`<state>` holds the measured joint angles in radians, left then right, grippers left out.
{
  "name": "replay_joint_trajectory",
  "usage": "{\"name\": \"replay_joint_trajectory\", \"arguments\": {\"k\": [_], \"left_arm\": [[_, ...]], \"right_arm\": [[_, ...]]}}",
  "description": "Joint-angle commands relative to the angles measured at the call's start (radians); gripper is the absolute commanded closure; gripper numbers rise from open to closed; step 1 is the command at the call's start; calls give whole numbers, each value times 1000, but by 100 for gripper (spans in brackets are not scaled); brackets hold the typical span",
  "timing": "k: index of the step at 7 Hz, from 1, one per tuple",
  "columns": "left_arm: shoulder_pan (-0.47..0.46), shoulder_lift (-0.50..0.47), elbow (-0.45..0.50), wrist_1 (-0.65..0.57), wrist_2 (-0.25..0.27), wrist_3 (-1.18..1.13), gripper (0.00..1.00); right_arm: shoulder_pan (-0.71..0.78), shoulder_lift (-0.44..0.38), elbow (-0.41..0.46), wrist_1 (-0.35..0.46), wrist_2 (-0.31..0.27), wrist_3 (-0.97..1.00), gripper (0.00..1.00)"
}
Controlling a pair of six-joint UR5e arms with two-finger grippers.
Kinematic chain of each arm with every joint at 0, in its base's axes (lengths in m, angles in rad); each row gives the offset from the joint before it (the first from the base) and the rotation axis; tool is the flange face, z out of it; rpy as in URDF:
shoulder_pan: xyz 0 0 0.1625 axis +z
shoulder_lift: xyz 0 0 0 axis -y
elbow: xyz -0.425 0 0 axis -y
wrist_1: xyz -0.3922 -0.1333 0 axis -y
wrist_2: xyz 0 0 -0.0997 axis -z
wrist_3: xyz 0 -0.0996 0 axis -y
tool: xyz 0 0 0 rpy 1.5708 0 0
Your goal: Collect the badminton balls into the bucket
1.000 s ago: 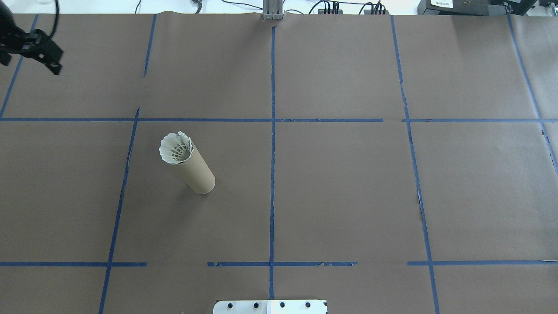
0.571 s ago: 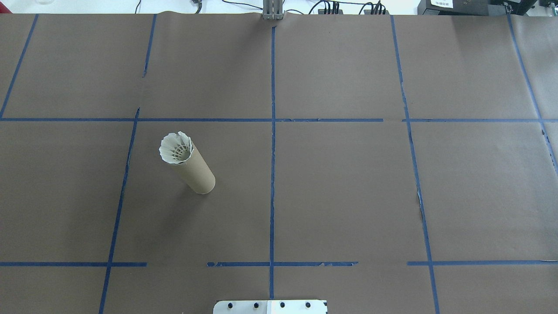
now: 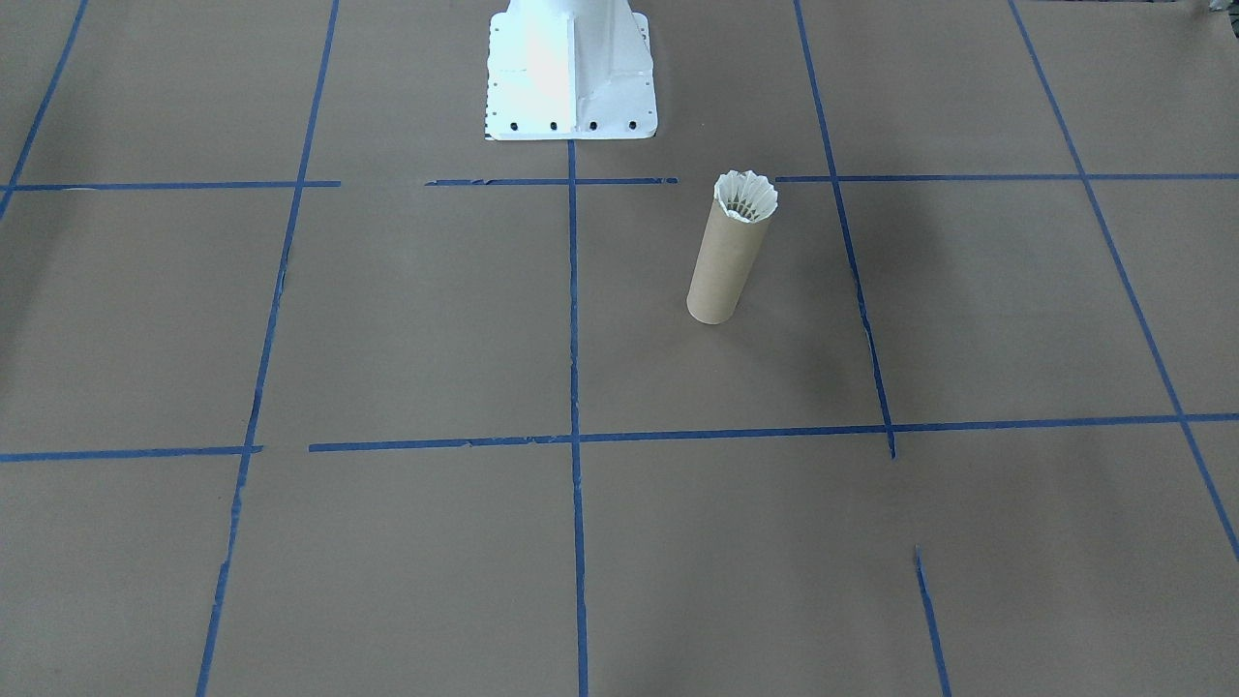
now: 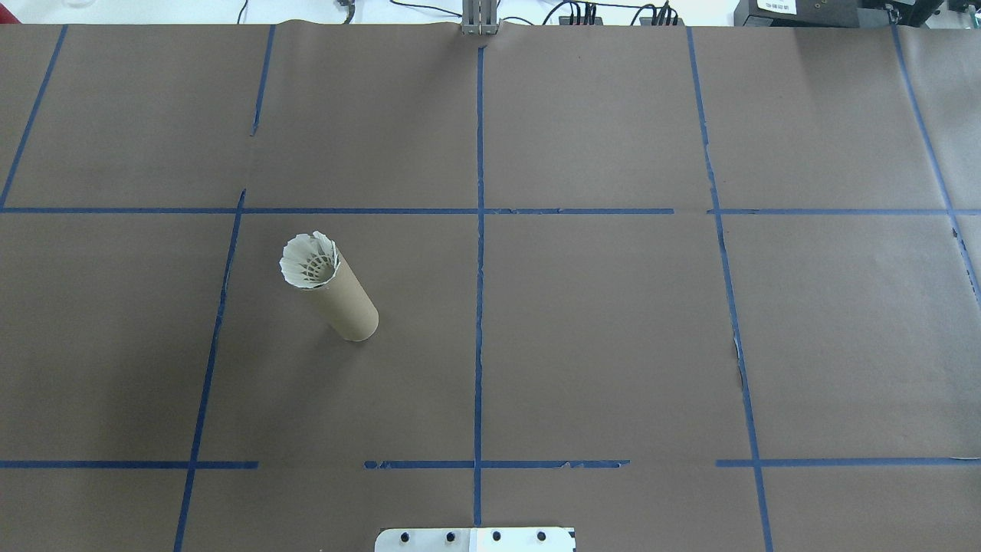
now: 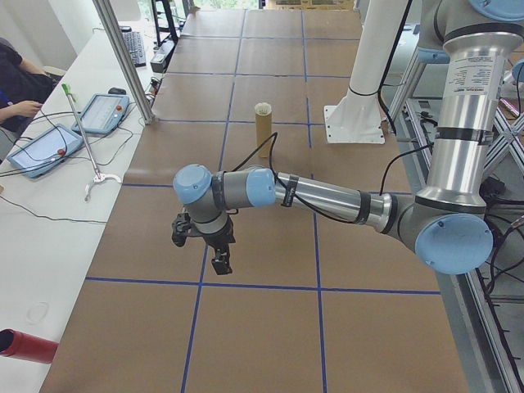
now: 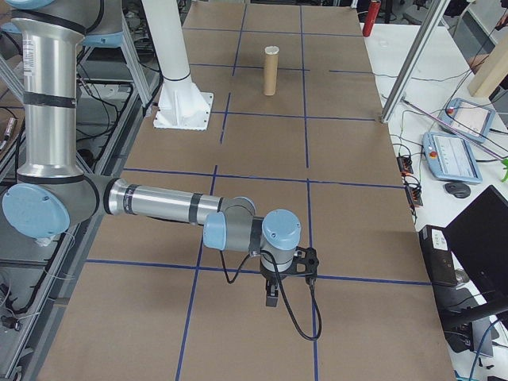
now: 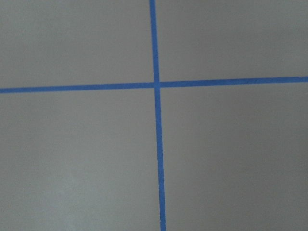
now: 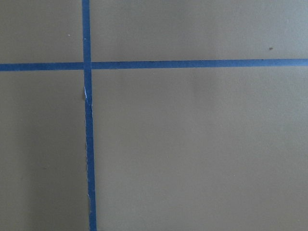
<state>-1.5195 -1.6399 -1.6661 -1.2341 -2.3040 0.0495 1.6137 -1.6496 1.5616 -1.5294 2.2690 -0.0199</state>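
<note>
The bucket is a brown cardboard tube [image 4: 346, 300] standing upright on the brown paper, on the robot's left half of the table [image 3: 724, 266]. A white feather shuttlecock [image 4: 309, 261] sits in its mouth, skirt up, the feathers poking above the rim [image 3: 745, 196]. No other shuttlecock shows. My left gripper [image 5: 219, 264] hangs over bare paper far from the tube [image 5: 263, 123], seen only in the exterior left view. My right gripper [image 6: 271, 298] hangs over a tape line at the other end, far from the tube [image 6: 271, 71]. I cannot tell whether either is open or shut. Both wrist views show only paper and blue tape.
The white robot base [image 3: 571, 68] stands at the table's near middle edge. Blue tape lines grid the paper. A side bench holds tablets [image 5: 45, 147] and cables, with a seated person [image 5: 16, 78] beside it. A metal post [image 5: 123, 57] rises at that bench.
The left gripper, at the overhead view's top left corner a second ago, has moved out of that view. The tube and shuttlecock have not moved.
</note>
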Motion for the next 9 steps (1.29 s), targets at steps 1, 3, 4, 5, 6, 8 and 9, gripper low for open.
{"name": "replay_joint_trajectory", "arguments": {"k": [1,3,4,5,6,8,9], "left_arm": [[-2,88,29,-133,-55,3,0],[-4,138,25,-257,-84,3,0],[-4,123,19,-254,-74,3,0],[-4,120,16,-255,-72,4,0],[-7,118,-6,-255,-71,4,0],[-8,118,-24,-254,-39,41,0],[-22,120,-35,-254,-35,115,0]], "right_arm": [[0,1,0,0,0,0,0],[0,1,0,0,0,0,0],[0,1,0,0,0,0,0],[0,1,0,0,1,0,0],[0,1,0,0,0,0,0],[0,1,0,0,0,0,0],[0,1,0,0,0,0,0]]}}
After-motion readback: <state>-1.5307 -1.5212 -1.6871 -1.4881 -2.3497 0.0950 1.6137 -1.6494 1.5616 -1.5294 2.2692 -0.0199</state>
